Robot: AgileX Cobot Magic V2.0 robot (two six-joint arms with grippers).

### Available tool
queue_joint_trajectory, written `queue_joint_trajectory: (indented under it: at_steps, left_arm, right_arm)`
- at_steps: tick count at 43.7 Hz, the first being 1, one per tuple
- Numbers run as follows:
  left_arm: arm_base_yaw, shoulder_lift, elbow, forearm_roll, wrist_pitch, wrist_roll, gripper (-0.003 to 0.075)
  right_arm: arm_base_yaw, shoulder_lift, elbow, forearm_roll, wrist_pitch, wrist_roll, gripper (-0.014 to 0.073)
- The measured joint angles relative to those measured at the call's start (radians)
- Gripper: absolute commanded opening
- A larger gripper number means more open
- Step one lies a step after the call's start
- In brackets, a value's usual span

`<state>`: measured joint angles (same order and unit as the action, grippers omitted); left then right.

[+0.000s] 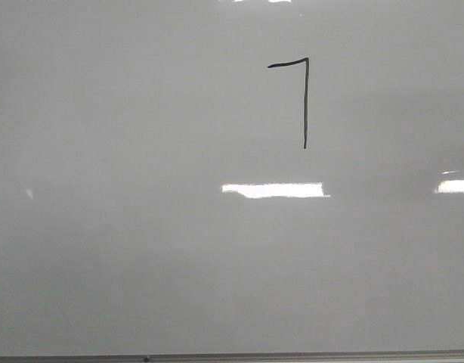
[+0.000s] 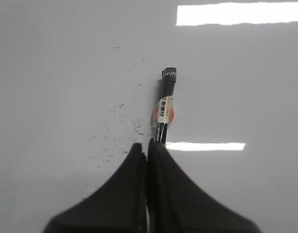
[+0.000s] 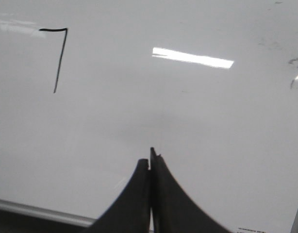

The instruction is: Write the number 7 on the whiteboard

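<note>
The whiteboard [image 1: 141, 265] fills the front view, glossy pale grey. The number 7 [image 1: 306, 98] is drawn on it in thin black strokes, upper right of centre: a short top bar and a long straight stem. It also shows in the right wrist view [image 3: 60, 58]. My left gripper [image 2: 148, 145] is shut and empty; a black marker [image 2: 164, 109] with a red-and-white label lies past the fingertips on the board. My right gripper [image 3: 150, 162] is shut and empty above the board [image 3: 212, 121], apart from the 7. Neither gripper shows in the front view.
A thin metal edge strip [image 1: 232, 355] runs along the board's near edge, and also shows in the right wrist view [image 3: 37, 211]. Bright light reflections [image 1: 273, 190] lie on the board. Faint dark smudges [image 2: 120, 126] mark the board near the marker.
</note>
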<state>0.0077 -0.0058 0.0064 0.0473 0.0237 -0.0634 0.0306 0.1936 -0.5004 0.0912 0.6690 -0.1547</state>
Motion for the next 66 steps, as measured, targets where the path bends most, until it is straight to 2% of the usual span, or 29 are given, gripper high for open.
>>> queue_joint_trajectory:
  at_steps: [12,24,35,52,66]
  left_arm:
    - [0.000,0.000,0.000,0.000,0.000,0.000,-0.0020]
    - [0.000,0.000,0.000,0.000,0.000,0.000,-0.0021]
    - [0.000,0.000,0.000,0.000,0.000,0.000,-0.0020]
    - [0.000,0.000,0.000,0.000,0.000,0.000,-0.0020]
    - [0.000,0.000,0.000,0.000,0.000,0.000,-0.0020]
  right_arm:
    - [-0.051,-0.186,0.310,0.000,-0.244,0.000,-0.0069]
    - [-0.051,-0.204,0.514,0.000,-0.489,0.000,-0.0069]
    - [-0.043,-0.204,0.527,0.000,-0.559,0.000,-0.0069]
    - [-0.037,-0.204,0.527,0.002,-0.593,0.000,-0.0069]
    - [-0.037,-0.204,0.527,-0.049,-0.663,0.173,-0.0069]
